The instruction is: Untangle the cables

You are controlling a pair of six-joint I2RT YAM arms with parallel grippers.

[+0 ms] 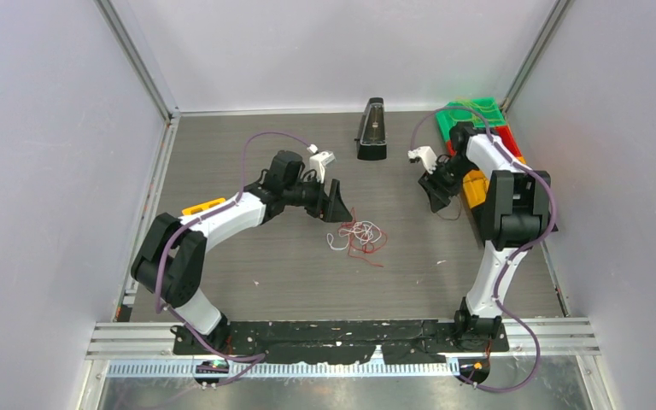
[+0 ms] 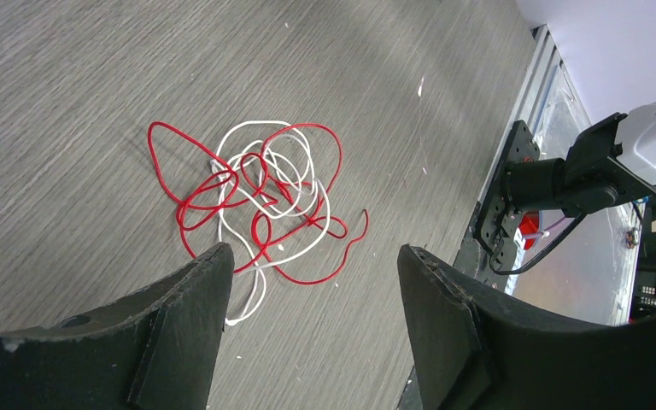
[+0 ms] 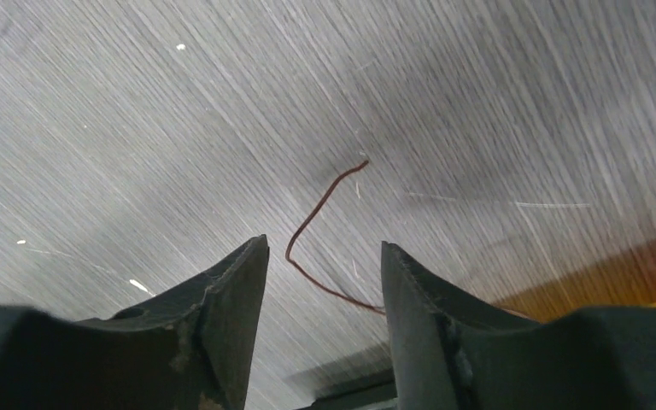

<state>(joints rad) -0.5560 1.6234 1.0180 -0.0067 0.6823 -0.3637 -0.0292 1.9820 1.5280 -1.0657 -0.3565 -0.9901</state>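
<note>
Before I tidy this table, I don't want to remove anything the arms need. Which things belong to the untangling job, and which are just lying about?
Belong to the job:
- red and white cable tangle
- loose dark brown wire

Just lying about:
- black wedge-shaped object
- coloured bins
- yellow piece beside the left arm

Red and white cables (image 2: pixel 260 195); lone strand (image 3: pixel 310 215) looks dark brown through blur; grey table (image 2: pixel 68 77).
</note>
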